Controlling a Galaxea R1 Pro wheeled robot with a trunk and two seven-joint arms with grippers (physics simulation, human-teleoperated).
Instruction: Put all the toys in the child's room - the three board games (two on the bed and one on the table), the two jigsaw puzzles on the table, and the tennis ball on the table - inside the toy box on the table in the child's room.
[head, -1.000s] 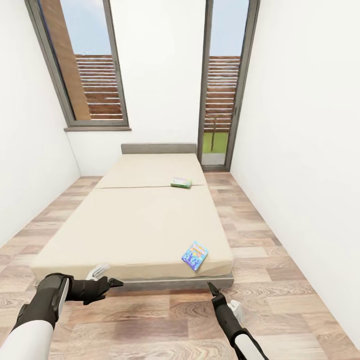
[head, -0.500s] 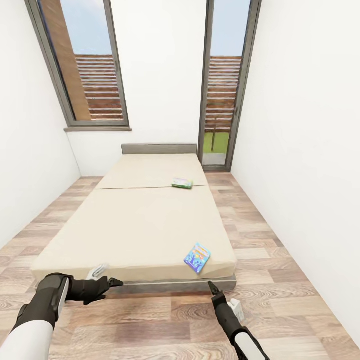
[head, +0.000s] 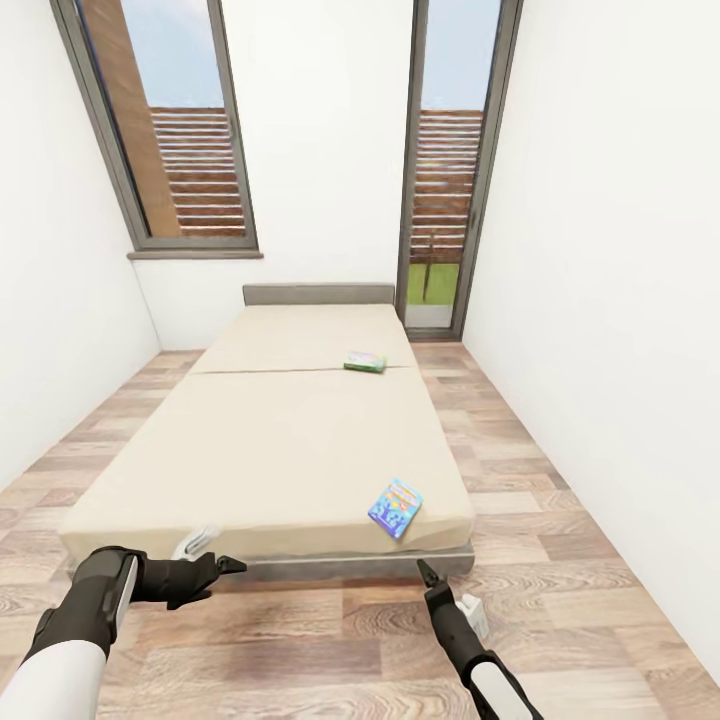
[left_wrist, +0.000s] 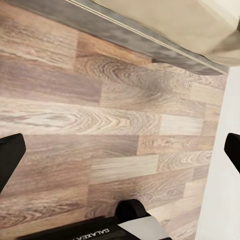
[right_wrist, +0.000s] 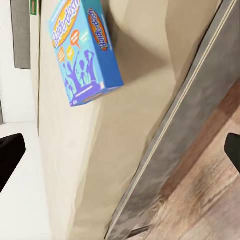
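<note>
While both grippers hang spread and empty over the plank floor (head: 300, 640) at the bed's foot, left gripper (head: 226, 565) low by the frame, right gripper (head: 424, 572) below the corner, risks knocking the blue board game (head: 395, 508) off the beige bed (head: 270, 440) if reached for carelessly, lying flat and close to that near right edge; farther up, by the mattress seam, a green board game (head: 365, 362), well beyond arm's reach from here

Two board games (head: 395, 507) on bed (head: 270, 440), one near foot
</note>
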